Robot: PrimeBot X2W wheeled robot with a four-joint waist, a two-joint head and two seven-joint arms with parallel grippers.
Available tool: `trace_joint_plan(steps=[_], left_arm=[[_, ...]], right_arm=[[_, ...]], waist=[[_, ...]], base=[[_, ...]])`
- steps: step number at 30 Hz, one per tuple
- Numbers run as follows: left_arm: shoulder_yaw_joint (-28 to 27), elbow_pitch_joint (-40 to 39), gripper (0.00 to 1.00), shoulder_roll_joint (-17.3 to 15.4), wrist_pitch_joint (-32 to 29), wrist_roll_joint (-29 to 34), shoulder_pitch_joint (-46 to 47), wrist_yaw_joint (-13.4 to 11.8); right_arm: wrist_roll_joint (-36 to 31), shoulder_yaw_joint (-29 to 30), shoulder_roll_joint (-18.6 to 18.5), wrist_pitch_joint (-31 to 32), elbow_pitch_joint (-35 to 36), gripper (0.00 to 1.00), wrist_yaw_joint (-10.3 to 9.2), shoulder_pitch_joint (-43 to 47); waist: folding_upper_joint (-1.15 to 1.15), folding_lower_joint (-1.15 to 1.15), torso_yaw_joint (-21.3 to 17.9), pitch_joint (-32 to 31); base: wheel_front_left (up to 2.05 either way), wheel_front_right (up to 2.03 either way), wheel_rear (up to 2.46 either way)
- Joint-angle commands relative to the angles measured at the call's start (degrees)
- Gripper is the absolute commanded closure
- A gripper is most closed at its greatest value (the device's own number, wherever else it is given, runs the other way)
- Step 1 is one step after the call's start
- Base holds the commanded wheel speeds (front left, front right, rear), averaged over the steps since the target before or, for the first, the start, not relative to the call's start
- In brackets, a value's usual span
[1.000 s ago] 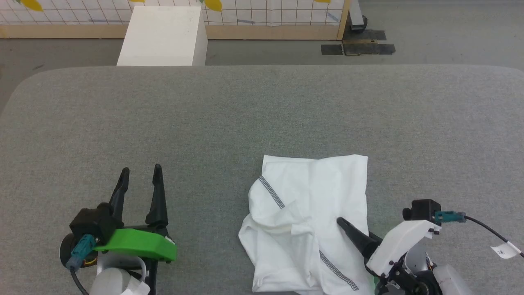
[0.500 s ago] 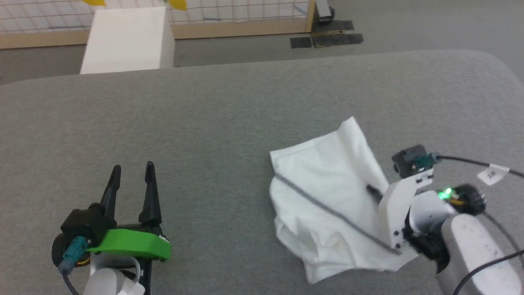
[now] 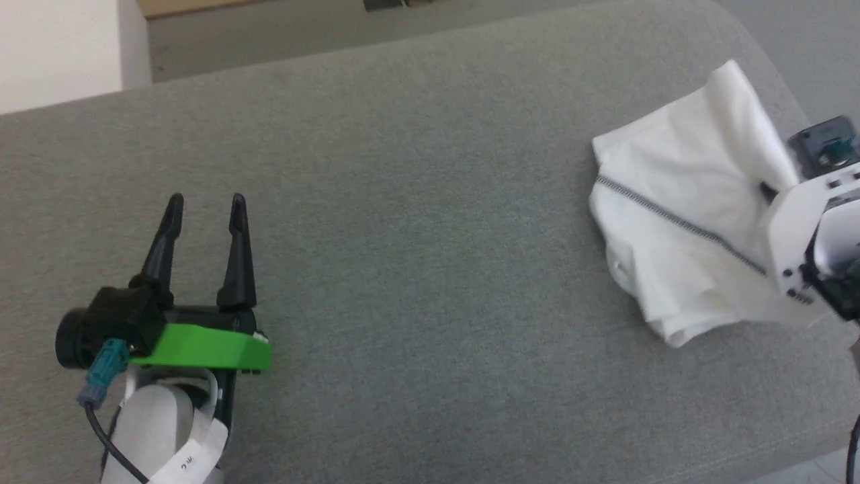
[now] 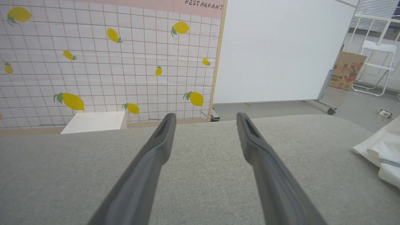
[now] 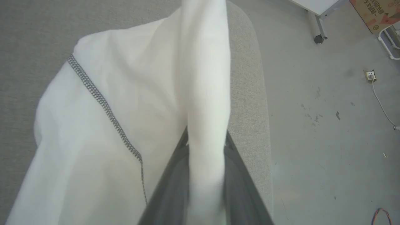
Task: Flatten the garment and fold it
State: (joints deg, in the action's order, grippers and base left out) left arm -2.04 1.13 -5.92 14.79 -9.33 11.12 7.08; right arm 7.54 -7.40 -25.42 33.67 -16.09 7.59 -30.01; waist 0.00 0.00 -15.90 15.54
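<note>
Bunched white garment (image 3: 678,222) at the right end of the grey table (image 3: 416,202), close to its rounded corner, with one fold drawn up into a peak and the rest slumped on the felt. Grey zigzag stitching (image 3: 672,215) slanting across the upper layer, plain too in the right wrist view (image 5: 103,103). Raised fold pinched between the dark fingers of the right gripper (image 5: 206,134), narrowed onto the cloth, at the table's right edge above pale floor (image 5: 328,125); lower hem possibly just clear of the table, hard to judge through the blur. Well apart, over the table's left half, the left gripper (image 3: 205,202) spread wide and holding nothing, fingers aimed at the table's far edge (image 4: 206,115). Beyond that far edge, a white box (image 4: 93,122) on the floor, a lemon-printed tiled wall (image 4: 93,62) and a plain white panel (image 4: 281,47).
</note>
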Motion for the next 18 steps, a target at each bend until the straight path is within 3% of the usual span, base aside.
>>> trace_joint_plan(steps=[1, 7, 17, 18], left_arm=[[0.22, -0.47, 0.00, -0.99, 0.20, 0.43, 1.44, 0.38], [1.49, -2.16, 0.00, -3.60, -1.09, 0.78, 4.43, 0.39], [3.10, -4.06, 0.00, -5.81, -3.22, 0.56, 6.65, 0.38], [3.04, -4.05, 0.00, -5.86, -3.21, 0.41, 6.58, 0.31]], right_arm=[[-0.97, 0.67, -0.48, -1.28, -1.24, 1.00, -0.10, -1.99], [-5.15, 4.48, -1.86, -7.68, -9.09, 1.00, -0.10, -7.86], [-12.15, 11.37, -0.76, -17.46, -20.09, 1.00, -0.10, -14.92], [-13.10, 12.07, -0.52, -18.50, -20.82, 0.80, -0.10, -15.40]], waist=[[0.00, 0.00, -5.20, 6.30], [0.00, 0.00, -5.95, 10.78], [0.00, 0.00, -2.73, 14.36], [0.00, 0.00, -2.34, 14.34]], base=[[0.00, 0.00, 0.00], [0.00, 0.00, 0.00], [0.00, 0.00, 0.00], [0.00, 0.00, 0.00]])
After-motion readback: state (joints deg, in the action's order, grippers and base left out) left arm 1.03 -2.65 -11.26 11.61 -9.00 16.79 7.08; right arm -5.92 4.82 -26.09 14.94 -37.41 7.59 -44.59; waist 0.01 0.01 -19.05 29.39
